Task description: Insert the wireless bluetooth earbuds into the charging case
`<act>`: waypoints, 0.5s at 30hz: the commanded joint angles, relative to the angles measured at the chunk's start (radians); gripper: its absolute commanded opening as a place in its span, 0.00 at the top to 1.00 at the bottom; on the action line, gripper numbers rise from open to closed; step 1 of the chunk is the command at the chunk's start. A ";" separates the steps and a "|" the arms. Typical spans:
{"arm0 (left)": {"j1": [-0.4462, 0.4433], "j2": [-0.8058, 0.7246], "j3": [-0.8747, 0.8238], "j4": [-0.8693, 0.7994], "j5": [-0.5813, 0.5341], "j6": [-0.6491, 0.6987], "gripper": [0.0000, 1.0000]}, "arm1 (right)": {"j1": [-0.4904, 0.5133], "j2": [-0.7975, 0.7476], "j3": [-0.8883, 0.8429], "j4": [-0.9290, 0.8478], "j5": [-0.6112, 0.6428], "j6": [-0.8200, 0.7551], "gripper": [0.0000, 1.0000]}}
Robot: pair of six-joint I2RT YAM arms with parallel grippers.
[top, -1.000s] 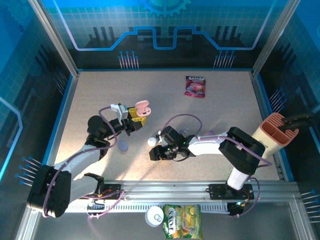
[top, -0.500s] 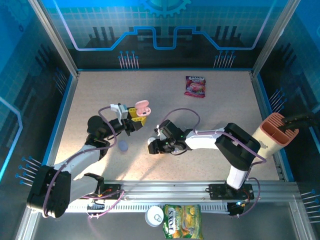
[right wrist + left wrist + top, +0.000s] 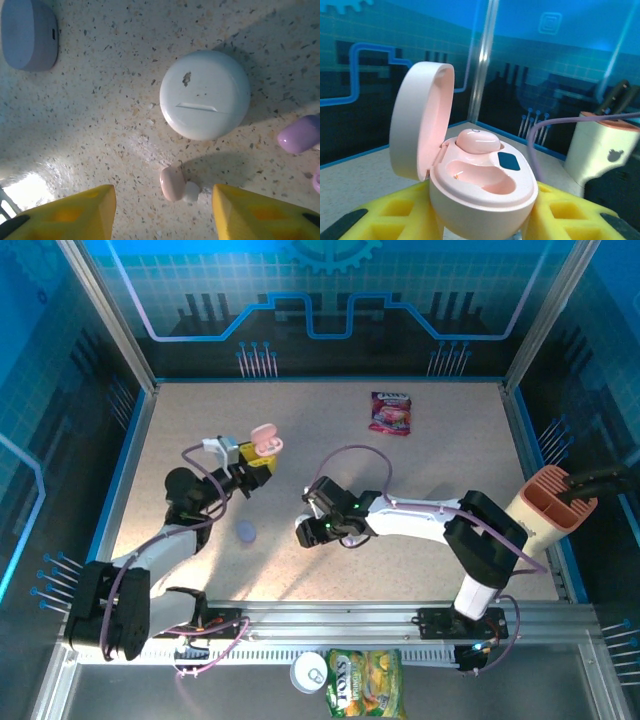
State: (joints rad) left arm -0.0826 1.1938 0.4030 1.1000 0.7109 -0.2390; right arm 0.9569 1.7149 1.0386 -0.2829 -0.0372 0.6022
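Both arms are coming up clearly now: white shells are seen on the left arm [image 3: 165,545] and the right arm [image 3: 420,527], broken up by chunky black joint housings. A lilac cable [image 3: 350,448] is looped over each. Black base blocks are bolted to a silver rail [image 3: 330,620]. At the left gripper [image 3: 255,462], bright yellow jaws are shown, moulded with square pockets and edged with black strips. The same yellow is carried on the right gripper [image 3: 308,533].
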 commanded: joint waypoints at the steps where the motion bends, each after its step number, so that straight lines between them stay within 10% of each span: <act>1: 0.056 0.019 0.057 0.091 -0.008 -0.064 0.62 | 0.068 -0.006 0.101 -0.218 0.182 -0.068 0.46; 15: 0.105 0.014 0.073 0.060 -0.021 -0.052 0.62 | 0.230 0.295 0.466 -0.652 0.485 -0.103 0.52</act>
State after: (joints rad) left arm 0.0113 1.2148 0.4526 1.1316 0.7013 -0.2878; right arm 1.1660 1.9709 1.4528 -0.7998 0.3630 0.5175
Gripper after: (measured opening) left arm 0.379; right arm 0.479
